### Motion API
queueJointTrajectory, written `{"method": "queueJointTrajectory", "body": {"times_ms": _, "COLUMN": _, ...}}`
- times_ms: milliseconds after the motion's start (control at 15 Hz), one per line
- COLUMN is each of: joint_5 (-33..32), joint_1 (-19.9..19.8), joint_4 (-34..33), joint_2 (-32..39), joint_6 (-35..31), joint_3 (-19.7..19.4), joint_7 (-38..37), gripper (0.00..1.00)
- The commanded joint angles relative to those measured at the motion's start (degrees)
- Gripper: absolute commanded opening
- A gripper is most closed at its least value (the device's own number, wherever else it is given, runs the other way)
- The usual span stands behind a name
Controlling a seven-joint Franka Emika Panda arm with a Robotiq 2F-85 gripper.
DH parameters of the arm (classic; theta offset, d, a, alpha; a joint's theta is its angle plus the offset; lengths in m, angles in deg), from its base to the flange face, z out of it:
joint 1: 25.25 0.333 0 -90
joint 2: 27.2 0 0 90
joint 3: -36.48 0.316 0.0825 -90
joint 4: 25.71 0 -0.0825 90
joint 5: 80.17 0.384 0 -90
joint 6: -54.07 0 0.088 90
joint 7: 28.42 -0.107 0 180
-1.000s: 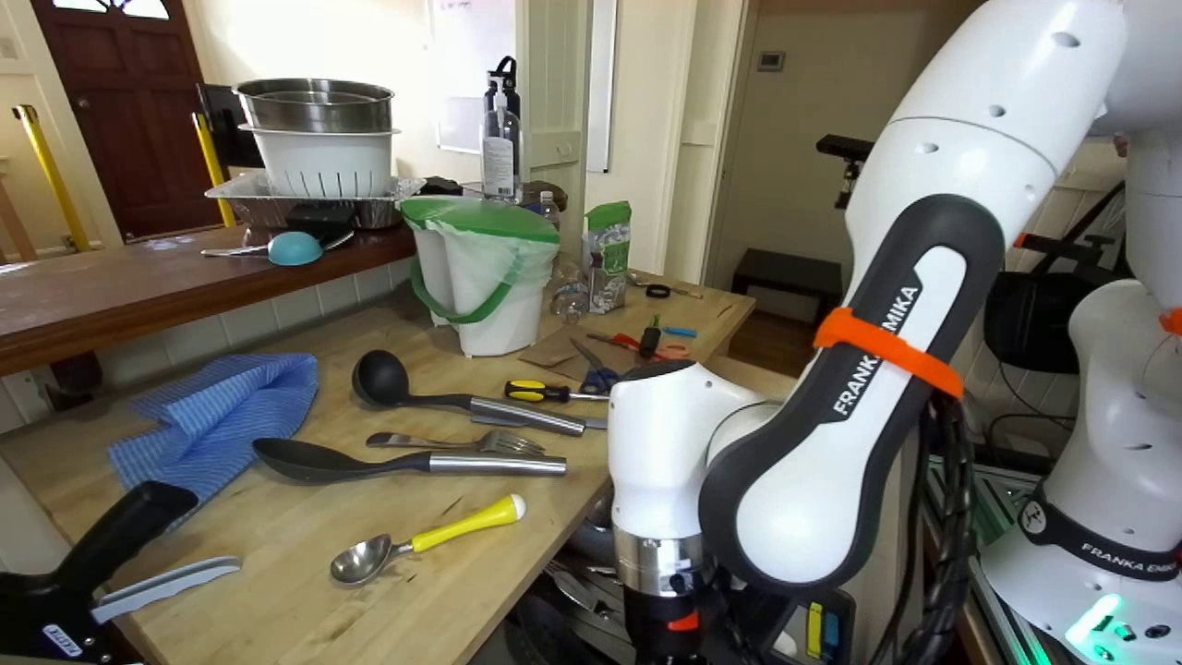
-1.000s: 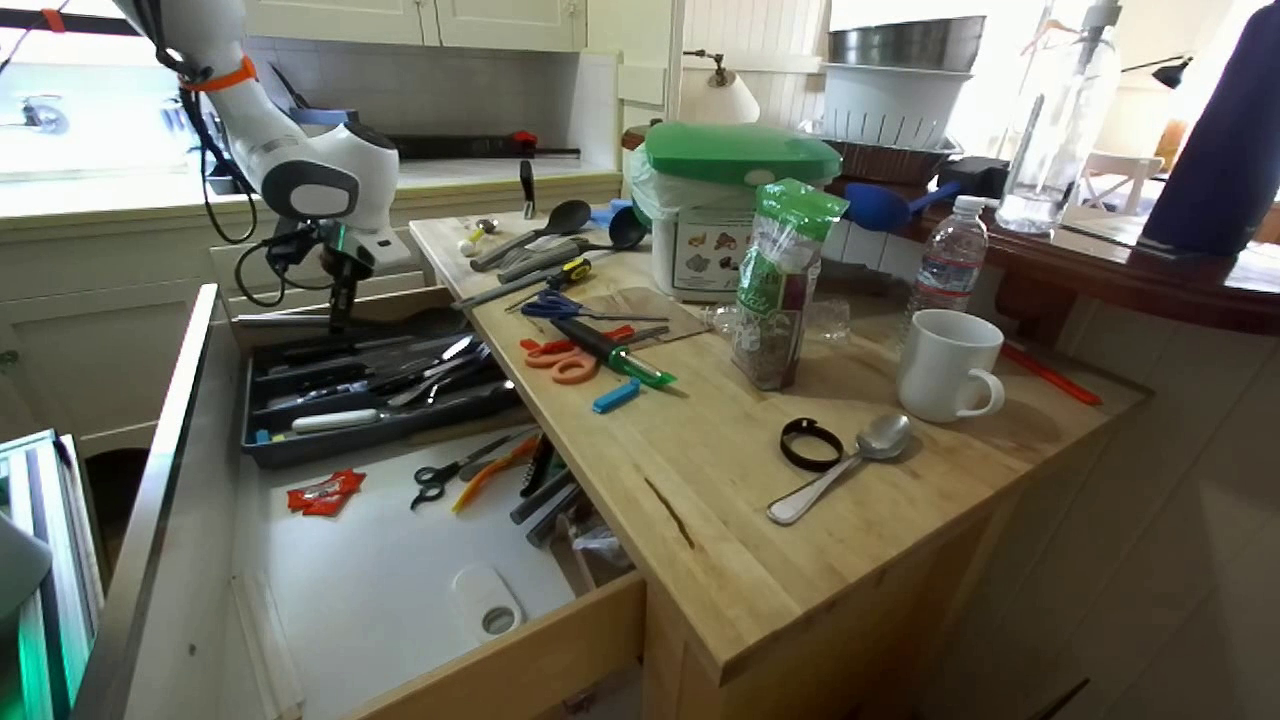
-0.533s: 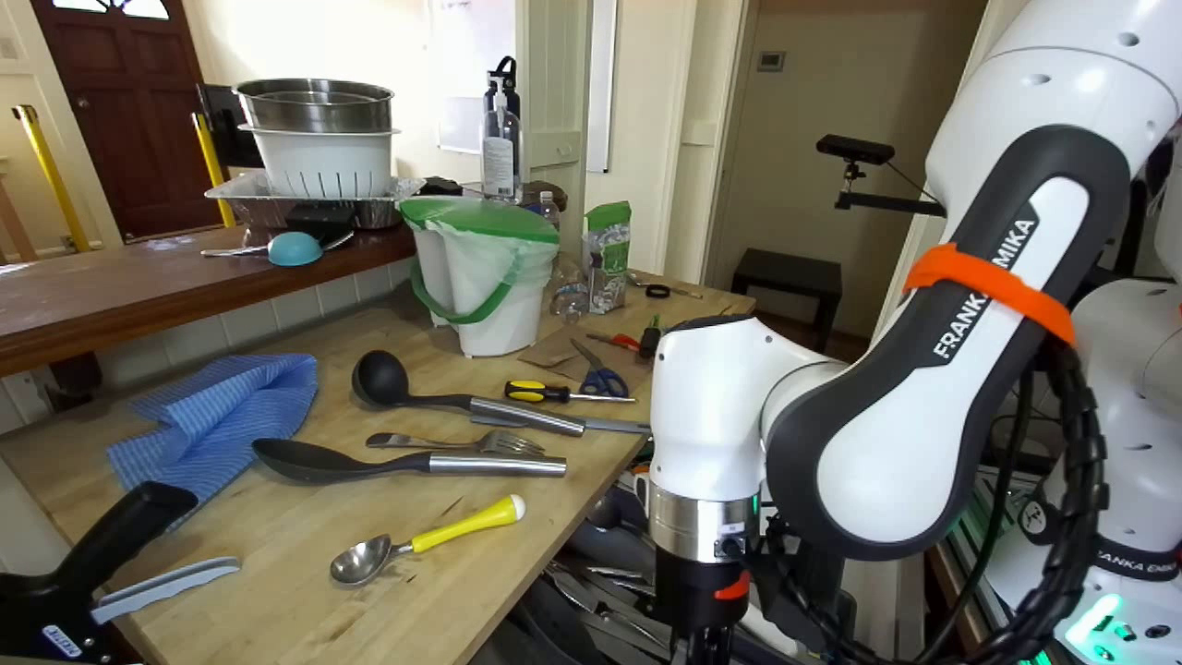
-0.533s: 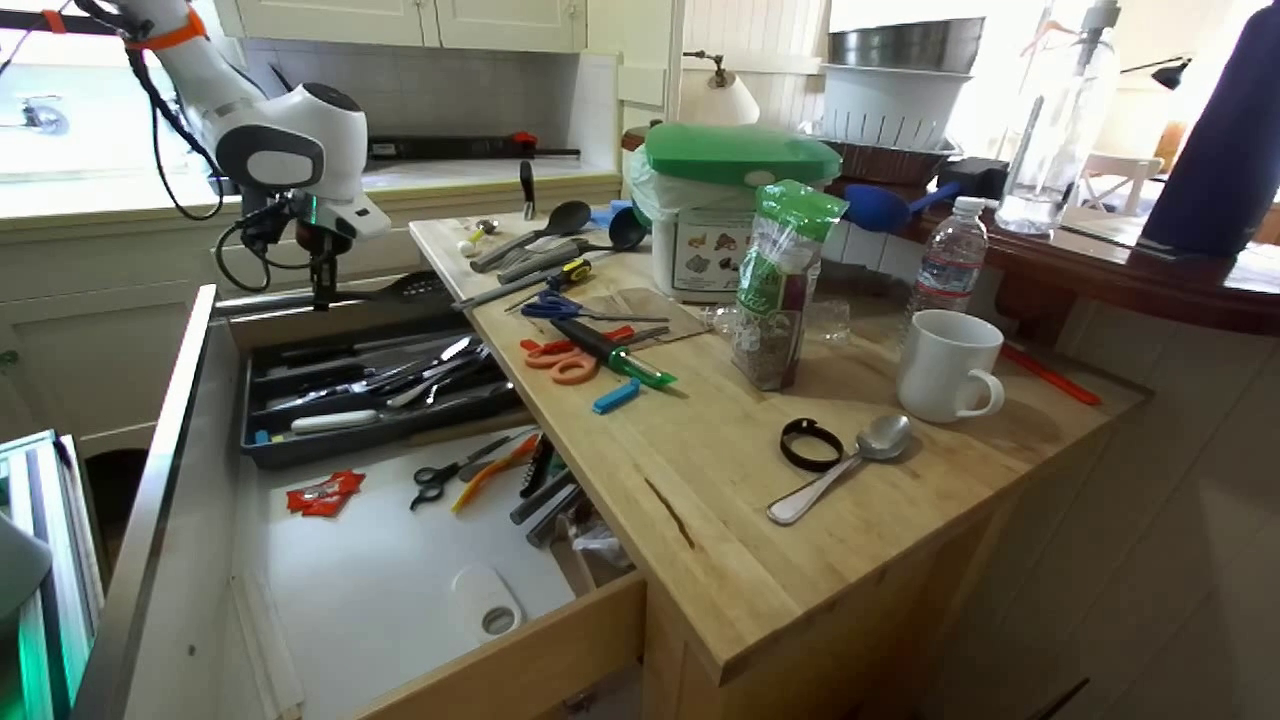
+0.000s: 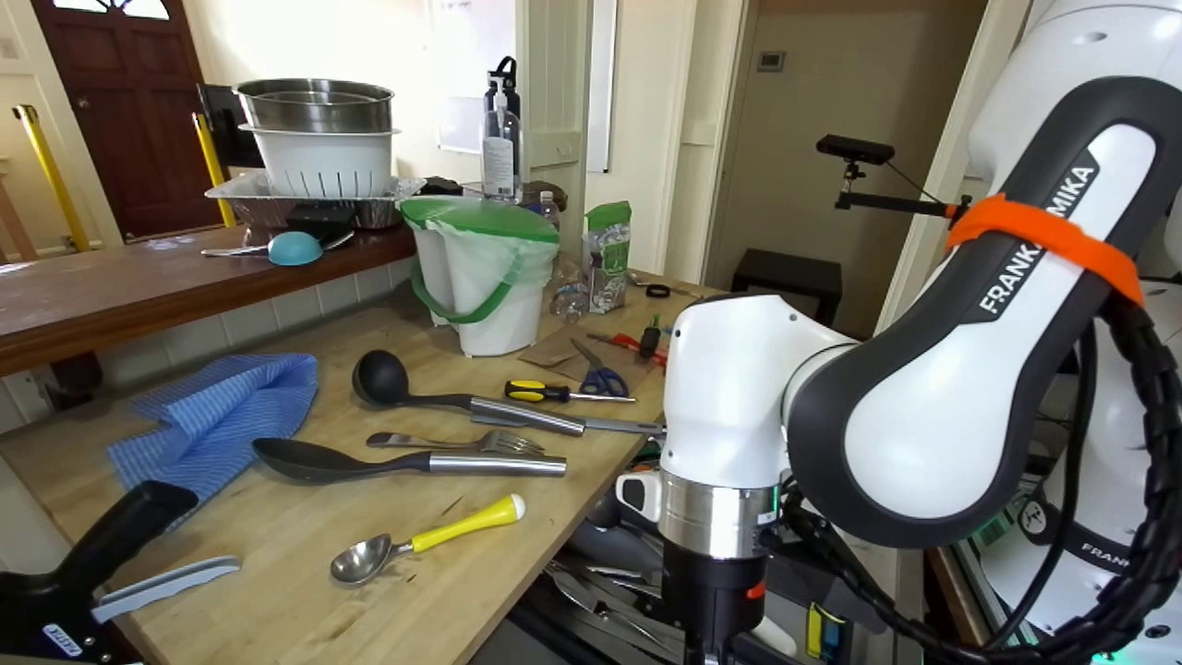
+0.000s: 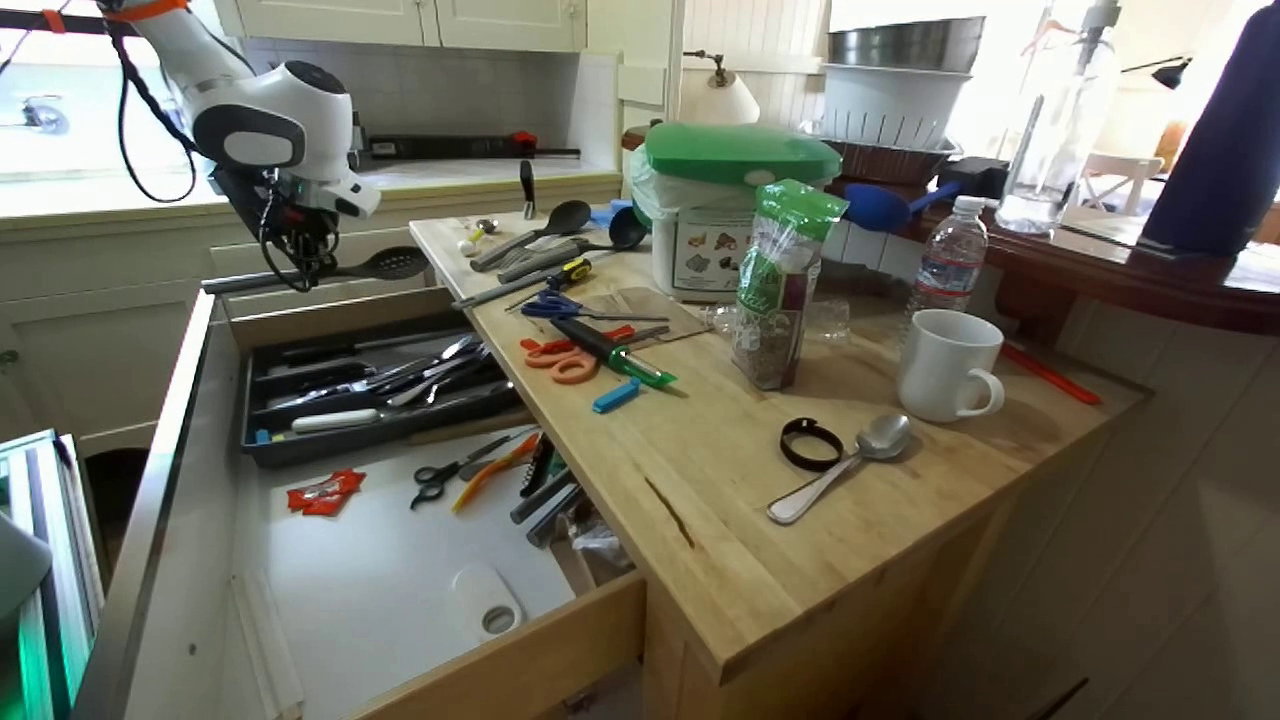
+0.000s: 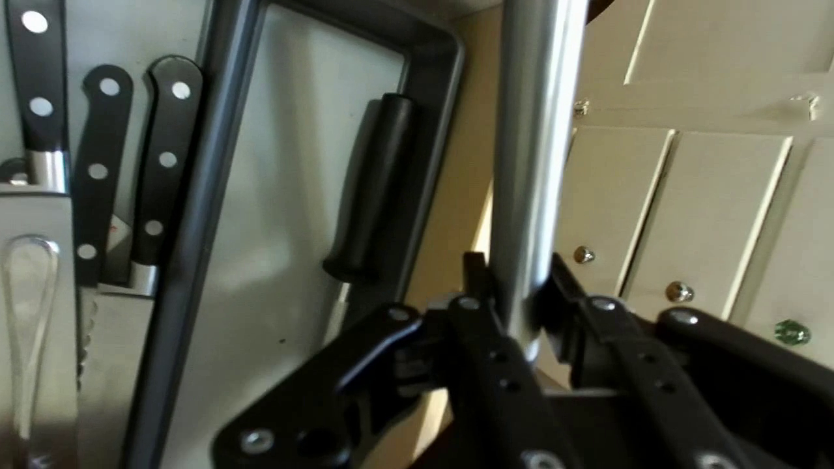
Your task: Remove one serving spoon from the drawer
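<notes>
My gripper (image 6: 306, 278) is shut on the serving spoon, gripping its silver handle (image 7: 534, 143). The spoon has a black, slotted oval head (image 6: 395, 263) and lies roughly level, held above the far end of the open drawer (image 6: 345, 580). In the wrist view the handle runs up between the fingertips (image 7: 518, 277), and the head is out of view. In an exterior view only the upper part of the hand (image 5: 711, 637) shows, and the spoon is hidden behind or below it.
A dark utensil tray (image 6: 370, 430) with cutlery and knives lies inside the drawer. The counter (image 5: 277, 554) beside it bears a black ladle (image 5: 380, 379), a black spoon (image 5: 314, 462), a yellow-handled spoon (image 5: 462, 531), scissors (image 5: 602, 379) and a green-lidded bin (image 5: 489, 305).
My gripper has lifted the serving spoon from the tray to above the drawer's rim. The hand has also turned and shifted a little toward the drawer's front.
</notes>
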Motion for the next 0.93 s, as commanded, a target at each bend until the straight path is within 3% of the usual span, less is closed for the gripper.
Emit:
{"method": "queueJointTrajectory", "body": {"times_ms": 0, "joint_5": 2.8, "joint_1": -0.7, "joint_4": -3.1, "joint_2": 1.2, "joint_6": 4.7, "joint_3": 0.6, "joint_7": 11.8, "gripper": 0.06}}
{"method": "queueJointTrajectory", "body": {"times_ms": 200, "joint_5": -2.5, "joint_1": 0.3, "joint_4": -4.9, "joint_2": 1.1, "joint_6": 9.4, "joint_3": -1.1, "joint_7": 13.6, "gripper": 0.06}}
{"method": "queueJointTrajectory", "body": {"times_ms": 533, "joint_5": -20.7, "joint_1": 1.9, "joint_4": -4.8, "joint_2": -2.3, "joint_6": 11.0, "joint_3": -5.8, "joint_7": 3.9, "gripper": 0.06}}
{"method": "queueJointTrajectory", "body": {"times_ms": 867, "joint_5": -35.8, "joint_1": 1.8, "joint_4": -4.6, "joint_2": -7.2, "joint_6": 13.0, "joint_3": -9.1, "joint_7": -1.2, "gripper": 0.06}}
